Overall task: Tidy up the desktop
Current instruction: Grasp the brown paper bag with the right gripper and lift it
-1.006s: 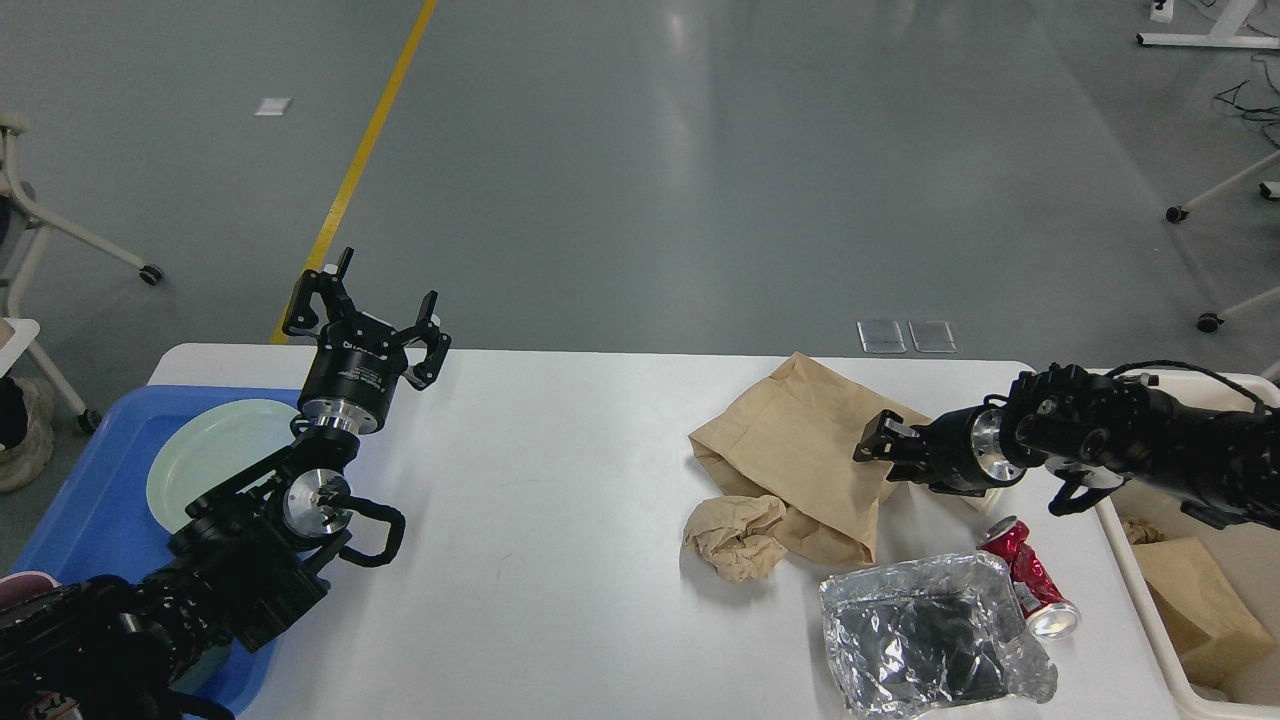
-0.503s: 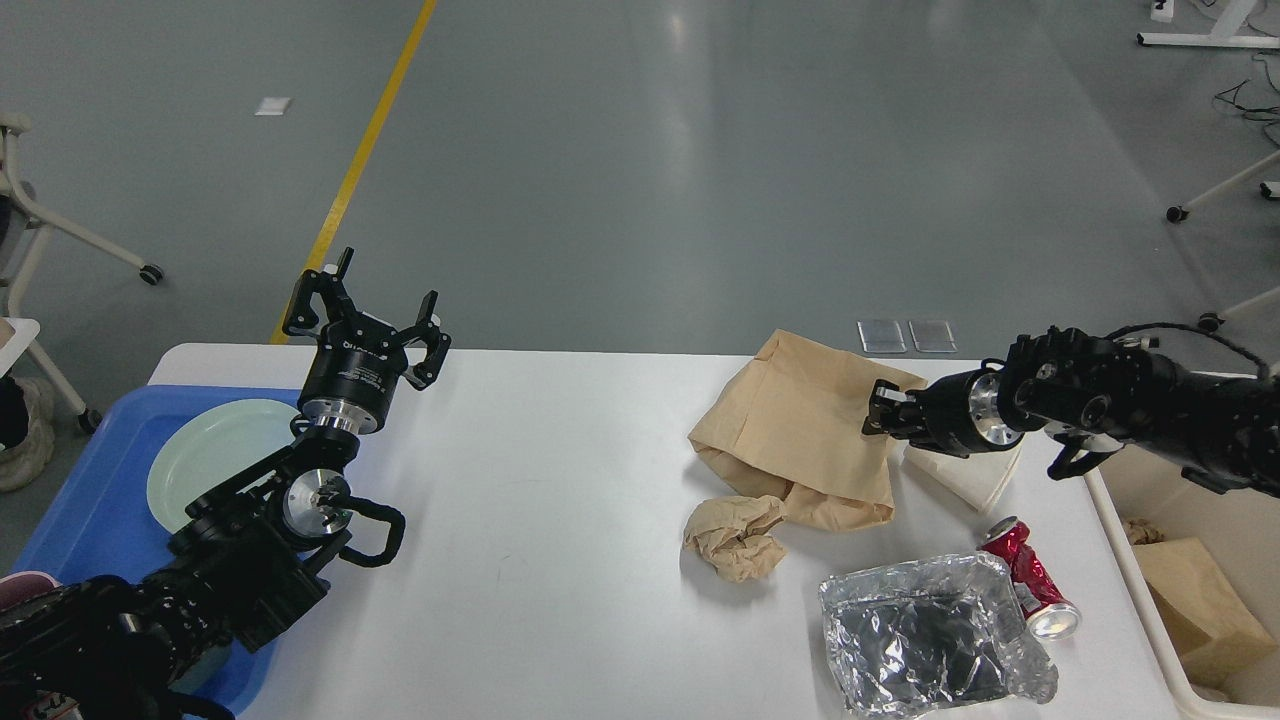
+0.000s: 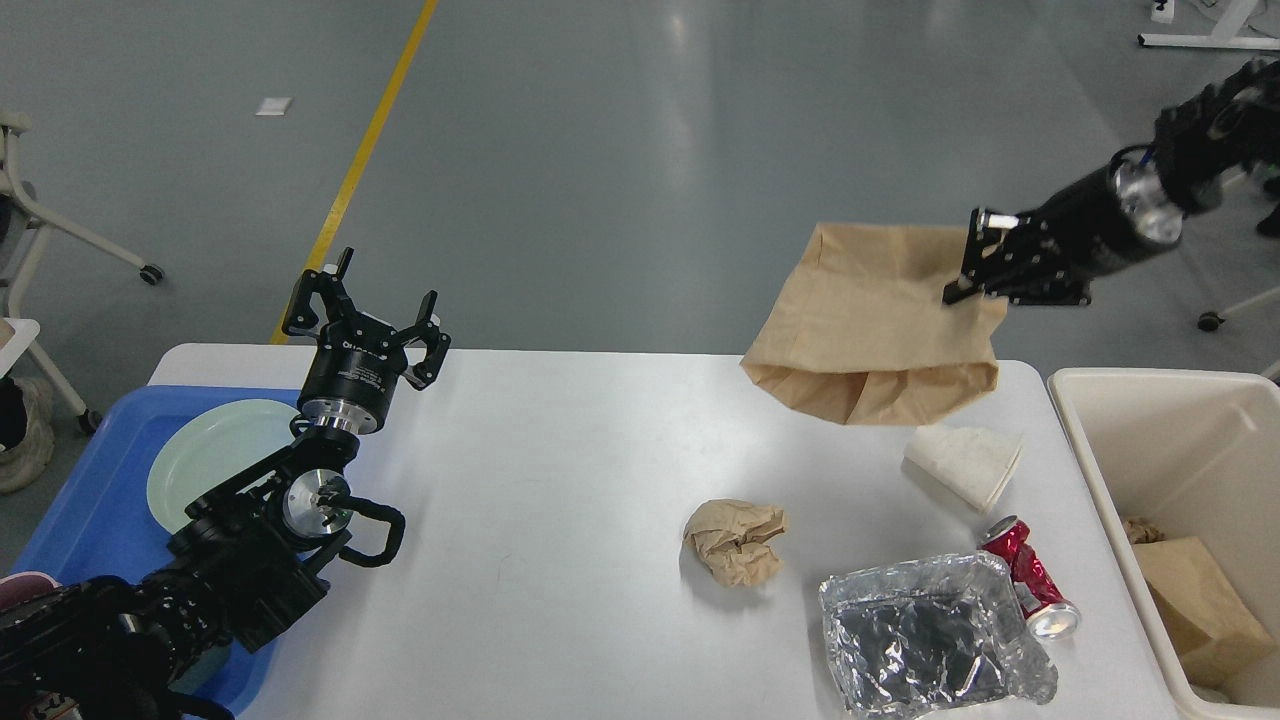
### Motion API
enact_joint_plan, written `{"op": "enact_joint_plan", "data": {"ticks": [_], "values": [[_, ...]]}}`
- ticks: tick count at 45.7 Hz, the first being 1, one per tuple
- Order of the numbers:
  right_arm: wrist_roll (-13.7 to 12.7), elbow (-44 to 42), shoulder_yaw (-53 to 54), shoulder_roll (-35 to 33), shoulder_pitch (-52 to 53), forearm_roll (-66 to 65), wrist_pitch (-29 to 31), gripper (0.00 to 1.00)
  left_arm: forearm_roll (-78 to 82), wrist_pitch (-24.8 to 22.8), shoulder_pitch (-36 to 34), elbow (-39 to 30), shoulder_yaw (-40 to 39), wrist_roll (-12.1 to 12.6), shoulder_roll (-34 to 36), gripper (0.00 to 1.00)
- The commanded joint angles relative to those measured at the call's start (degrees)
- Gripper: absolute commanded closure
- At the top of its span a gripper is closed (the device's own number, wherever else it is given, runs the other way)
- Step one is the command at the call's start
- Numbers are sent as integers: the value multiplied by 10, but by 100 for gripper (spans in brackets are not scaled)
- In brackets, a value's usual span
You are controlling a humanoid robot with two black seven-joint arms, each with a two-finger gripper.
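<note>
The white desktop (image 3: 560, 480) spans the lower view. My right gripper (image 3: 968, 268) is shut on the upper right edge of a brown paper bag (image 3: 880, 330) and holds it in the air above the table's far right part. On the table lie a crumpled brown paper ball (image 3: 736, 540), a flattened white paper cup (image 3: 965, 464), a crushed red can (image 3: 1032, 578) and a foil tray (image 3: 925, 635). My left gripper (image 3: 372, 298) is open and empty, raised above the table's far left corner.
A blue plastic tray (image 3: 90, 500) at the left holds a pale green plate (image 3: 215, 460). A cream bin (image 3: 1160, 430) stands at the right, with brown paper (image 3: 1195, 600) inside. Wheeled chair legs stand on the grey floor at both sides.
My right gripper has lifted the brown paper bag off the table, up and to the right. The white paper cup it covered now shows. The left arm has not moved.
</note>
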Motion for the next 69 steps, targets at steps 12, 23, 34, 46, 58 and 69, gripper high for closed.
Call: {"op": "enact_joint_plan", "data": {"ticks": [12,23,34,46,58,69], "values": [[-2,-9,-97,-84,161,-50,1,100,0,0,0,0,0,0,0,3],[-3,-27,-119,-142,99,-116,1,100,0,0,0,0,0,0,0,3],[-2,-48,-123,-213,-17,-103,-205,100,0,0,0,0,0,-1,0,3],[-1,-105,-35,-227,-207,-72,-395,100,0,0,0,0,0,0,0,3],[-1,-174,93,-215,-395,-52,-424,100,0,0,-1,0,0,-1,0,3],[0,-187,110,-184,-449,-39,-426,100,0,0,0,0,0,0,0,3]]}}
